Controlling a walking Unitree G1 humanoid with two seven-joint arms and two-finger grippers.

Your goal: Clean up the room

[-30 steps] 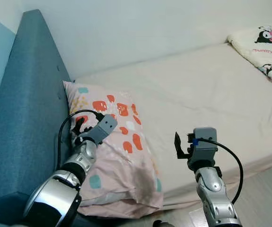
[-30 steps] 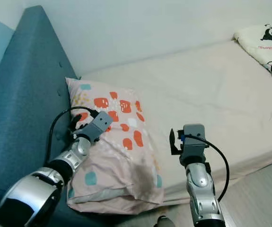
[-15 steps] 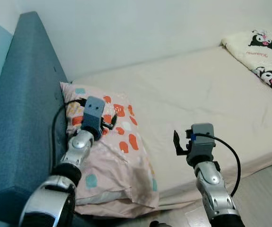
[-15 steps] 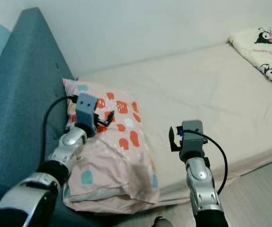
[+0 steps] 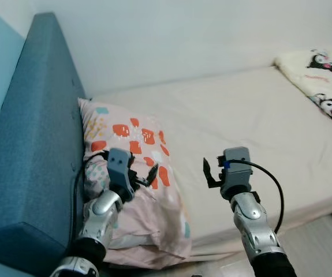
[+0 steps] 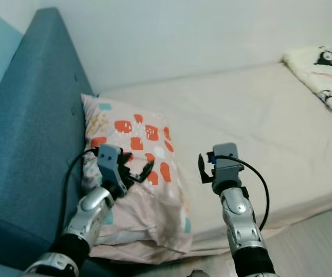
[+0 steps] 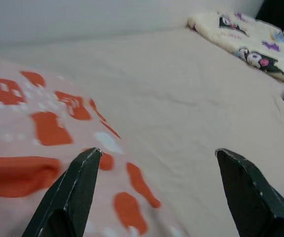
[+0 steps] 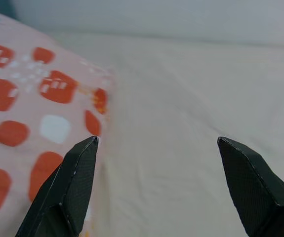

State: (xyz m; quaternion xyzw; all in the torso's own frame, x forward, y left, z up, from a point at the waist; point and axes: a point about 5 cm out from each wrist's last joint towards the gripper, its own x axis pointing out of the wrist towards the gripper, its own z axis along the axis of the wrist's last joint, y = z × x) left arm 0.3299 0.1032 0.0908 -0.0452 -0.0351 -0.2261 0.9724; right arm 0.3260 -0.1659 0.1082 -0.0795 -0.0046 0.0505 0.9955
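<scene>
The left gripper [image 5: 144,176] hovered just above the pink pillow [image 5: 132,144], its two black fingers [image 7: 70,197] spread wide with nothing between them. It sat over the middle of the pillow, among the orange patches, and pointed across toward the open stretch of the bed. The right gripper [image 5: 208,173] was raised beside the pillow's outer edge, over the cream sheet [image 5: 252,121], and its fingers [image 8: 67,190] were likewise spread apart and empty. From its wrist view one fingertip lined up with the pillow's border and the other with bare sheet.

The pillow lay at the head of the bed, tucked against the blue upholstered headboard [image 5: 30,138], its near end sagging over the mattress edge. It was pale pink, printed with orange, teal and yellow shapes. The sheet ran smooth and faintly creased away from it. Well apart, at the far corner of the bed, lay a cream blanket [image 5: 321,66] with black-and-white cartoon figures. A plain white wall [image 5: 183,40] ran behind the bed, and a strip of pale floor [image 6: 321,236] showed beside the mattress.
</scene>
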